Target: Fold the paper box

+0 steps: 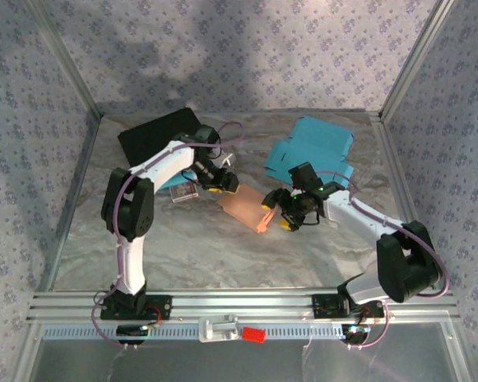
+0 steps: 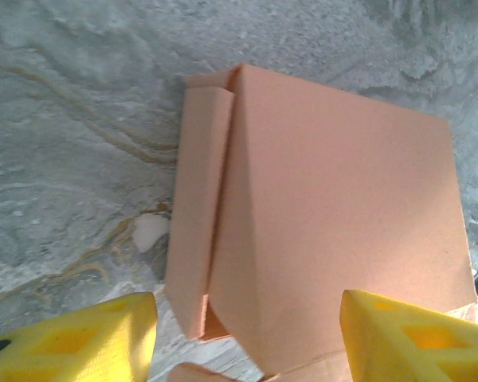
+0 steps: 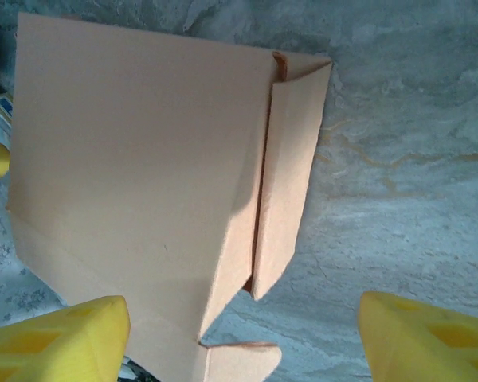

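Now, with the peach paper box flat on the table between left gripper and right gripper — both spread open, empty — each should close squarely on its near edge.

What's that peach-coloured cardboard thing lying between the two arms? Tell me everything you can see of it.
The paper box is a flat piece of thin salmon-pink card, matte. It lies collapsed near the middle of the marbled table. A narrow flap is creased along each short end, with a small rounded tab at one end. The left gripper and right gripper, both open, hang over its opposite ends; contact is unclear.
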Motion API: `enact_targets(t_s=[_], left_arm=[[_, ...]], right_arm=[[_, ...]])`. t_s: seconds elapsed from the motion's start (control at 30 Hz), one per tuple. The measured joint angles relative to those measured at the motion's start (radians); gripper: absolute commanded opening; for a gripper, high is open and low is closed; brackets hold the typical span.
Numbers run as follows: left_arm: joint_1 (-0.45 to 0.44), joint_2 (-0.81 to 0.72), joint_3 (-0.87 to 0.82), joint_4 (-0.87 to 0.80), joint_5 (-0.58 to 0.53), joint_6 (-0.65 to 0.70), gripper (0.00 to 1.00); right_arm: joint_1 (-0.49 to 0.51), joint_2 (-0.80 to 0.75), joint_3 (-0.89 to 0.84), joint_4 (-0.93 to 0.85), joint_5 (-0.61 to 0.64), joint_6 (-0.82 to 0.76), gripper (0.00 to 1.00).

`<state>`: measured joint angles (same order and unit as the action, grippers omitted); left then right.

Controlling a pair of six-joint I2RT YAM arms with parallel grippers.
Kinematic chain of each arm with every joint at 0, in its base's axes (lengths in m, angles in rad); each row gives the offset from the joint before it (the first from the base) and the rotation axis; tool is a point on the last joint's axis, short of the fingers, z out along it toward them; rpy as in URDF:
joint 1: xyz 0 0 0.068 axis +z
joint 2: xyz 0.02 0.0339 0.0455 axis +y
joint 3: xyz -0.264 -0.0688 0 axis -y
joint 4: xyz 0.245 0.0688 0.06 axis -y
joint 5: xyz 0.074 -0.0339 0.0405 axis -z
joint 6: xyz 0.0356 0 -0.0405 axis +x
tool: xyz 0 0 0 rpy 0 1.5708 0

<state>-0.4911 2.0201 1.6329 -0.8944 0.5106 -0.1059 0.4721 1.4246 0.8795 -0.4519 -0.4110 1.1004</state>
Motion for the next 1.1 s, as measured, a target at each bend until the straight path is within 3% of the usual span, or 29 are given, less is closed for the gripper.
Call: enact_targets(t_s=[0.83,0.97,1.1], left_arm=[[-0.042,0.038,-0.089,0.053,-0.052,0.000,0.55],[-0.046,0.038,-0.099,0.060,-0.054,-0.012,0.51],[-0.053,0.028,-0.121,0.078,-0.046,-0.036,0.48]], right_arm=[[-0.014,0.157,0.038,0.022,-0.004,-0.055,0.72],[-0.021,0.170,0.050,0.019,-0.005,-0.078,0.66],[-0.034,0.198,0.060,0.008,-0.011,-0.119,0.54]])
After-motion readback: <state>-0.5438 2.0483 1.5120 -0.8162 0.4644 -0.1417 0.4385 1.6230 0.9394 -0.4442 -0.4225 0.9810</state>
